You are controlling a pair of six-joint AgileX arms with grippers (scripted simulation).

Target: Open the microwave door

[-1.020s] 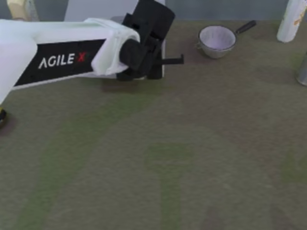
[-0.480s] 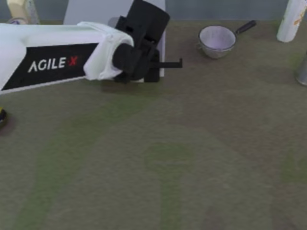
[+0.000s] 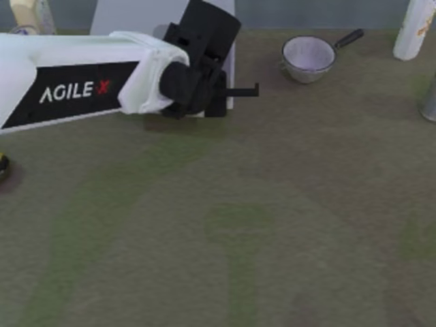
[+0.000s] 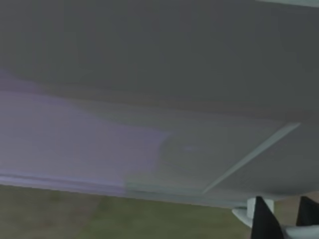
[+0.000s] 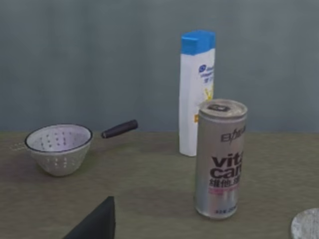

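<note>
One arm at work: the left arm [image 3: 82, 78] reaches in from the top view's left edge toward the far side of the table [image 3: 272, 225], its black left gripper [image 3: 221, 92] at the front of the microwave [image 3: 136, 15], which stands at the far edge, left of centre. Right end of the microwave's front shows as a thin white strip just right of the wrist, touching the gripper body; one thin black finger [image 3: 242, 89] sticks out past it toward the right. Cannot tell whether the claw is clenched or released. Left wrist view is filled by a grey, purple-tinted panel very close up, with a strip of table below it. Right arm not seen from above. Strainer [image 3: 308, 58] with a dark handle sits right of the microwave, well apart from it; white bottle [image 3: 415, 28] at the far right corner; silver can [image 5: 219, 159] near the bottle.
</note>
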